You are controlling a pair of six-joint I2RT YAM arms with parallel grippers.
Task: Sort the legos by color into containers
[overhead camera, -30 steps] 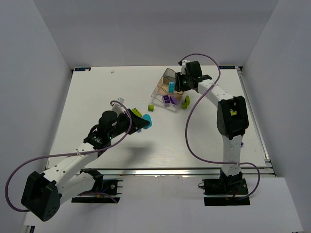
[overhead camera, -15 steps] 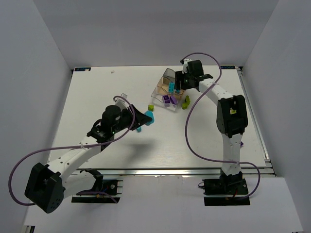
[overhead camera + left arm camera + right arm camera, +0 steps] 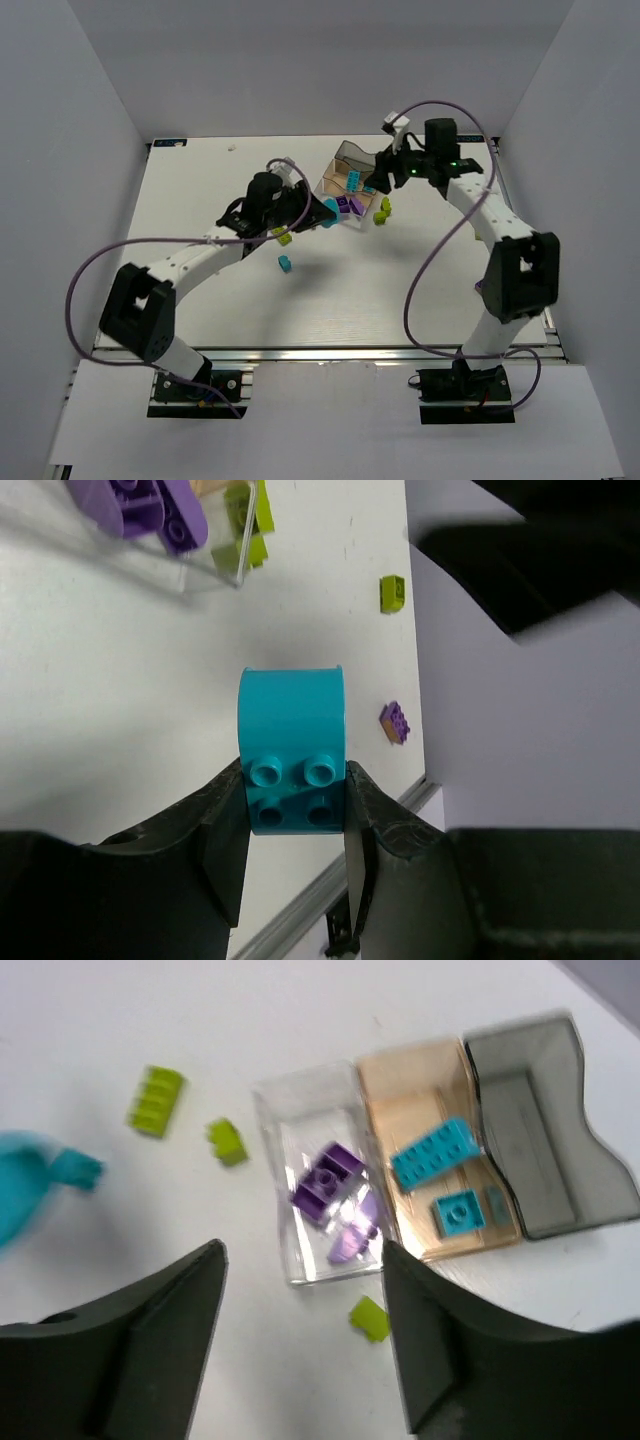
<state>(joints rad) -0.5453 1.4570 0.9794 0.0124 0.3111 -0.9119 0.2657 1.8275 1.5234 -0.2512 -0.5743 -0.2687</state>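
In the top view, a small cyan brick point(image 3: 285, 264) lay loose on the matte white table point(image 3: 200, 290), with a lime brick point(image 3: 283, 237) just beyond it at 12 o'clock. Past these, the left gripper point(image 3: 293, 800) clenched a glossy cyan arched brick point(image 3: 293, 730) by its flanks, four round studs facing the wrist camera. A tiny purple brick point(image 3: 395, 722) sat at 3 o'clock of that brick, near the table's edge.

At 1 o'clock of the left gripper stood the tray point(image 3: 268, 1145), thin-walled and see-through. Its clear compartment held purple bricks point(image 3: 328, 1185), the tan-floored middle one held two cyan bricks point(image 3: 435, 1152), and the smoky grey wavy end point(image 3: 530, 1140) lay beyond. In the right wrist view, lime bricks point(image 3: 155, 1100) lay on the table at 10 o'clock of the tray and another point(image 3: 370, 1318) at 6 o'clock.

The right gripper point(image 3: 300, 1260) hung over the tray, fingers point(image 3: 150, 1340) spread wide, grasping nothing. The tray stood right by the far table edge.
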